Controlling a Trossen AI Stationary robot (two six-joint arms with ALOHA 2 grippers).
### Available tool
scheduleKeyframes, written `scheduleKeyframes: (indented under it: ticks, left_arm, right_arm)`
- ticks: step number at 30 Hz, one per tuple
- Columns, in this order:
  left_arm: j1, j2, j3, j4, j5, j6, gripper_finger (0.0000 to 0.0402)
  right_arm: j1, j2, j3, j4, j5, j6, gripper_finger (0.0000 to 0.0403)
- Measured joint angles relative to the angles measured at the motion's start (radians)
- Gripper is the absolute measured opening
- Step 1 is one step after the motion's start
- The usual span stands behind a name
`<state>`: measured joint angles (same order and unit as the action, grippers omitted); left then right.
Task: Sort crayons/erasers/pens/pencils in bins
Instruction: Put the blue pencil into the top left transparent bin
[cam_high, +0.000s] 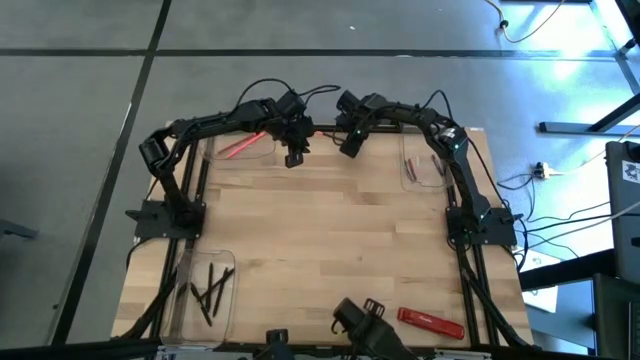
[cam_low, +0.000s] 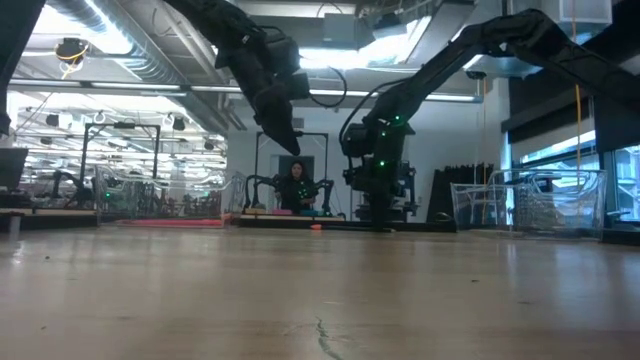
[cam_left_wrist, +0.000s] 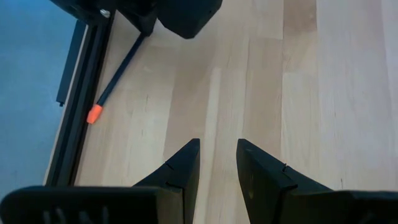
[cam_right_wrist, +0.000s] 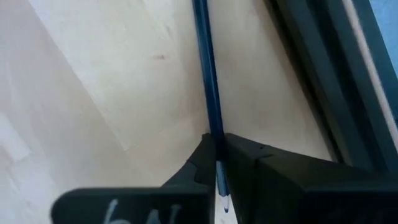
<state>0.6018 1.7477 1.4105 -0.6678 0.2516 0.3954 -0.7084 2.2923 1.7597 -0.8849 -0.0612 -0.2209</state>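
Note:
A dark blue pencil (cam_right_wrist: 205, 74) with an orange eraser end (cam_left_wrist: 94, 114) lies on the wood by the black rail at the table's far edge. My right gripper (cam_right_wrist: 217, 165) points down over it and is shut on it; in the high view it is at the far middle (cam_high: 349, 148). Just left of it my left gripper (cam_left_wrist: 217, 165) hovers open above bare wood (cam_high: 294, 157). Red crayons (cam_high: 240, 146) lie in the far left bin (cam_high: 262, 152). Dark pencils (cam_high: 208, 290) lie in the near left bin (cam_high: 182, 300). My right gripper pinches the pencil's shaft near its sharpened end (cam_right_wrist: 215, 146) between its two fingers. The fingers come from above, pointing down, and lie across the pencil. The point (cam_right_wrist: 222, 202) shows just behind the fingers. The long eraser end reaches out along the table; whether it is lifted I cannot tell.
A third clear bin (cam_high: 425, 165) stands at the far right with a few sticks in it. A flat red bar (cam_high: 431, 321) lies near the front edge. The black frame rail (cam_left_wrist: 81, 93) runs along the far edge close to the pencil.

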Motion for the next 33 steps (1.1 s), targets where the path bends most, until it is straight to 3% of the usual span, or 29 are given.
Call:
scheduleKeyframes:
  ticks: [19, 29, 33]
  left_arm:
    - [0.000, 0.000, 0.000, -0.003, -0.008, 0.125, 0.0097]
    - [0.000, 0.000, 0.000, -0.138, -0.005, 0.139, 0.0097]
    - [0.000, 0.000, -0.042, -0.116, -0.003, 0.140, 0.0097]
  right_arm:
    - [0.156, -0.063, -0.006, -0.118, -0.015, 0.008, 0.0006]
    - [0.203, -0.120, -0.002, -0.112, -0.012, 0.033, 0.0005]
    - [0.207, -0.129, -0.002, -0.097, -0.012, 0.033, 0.0005]
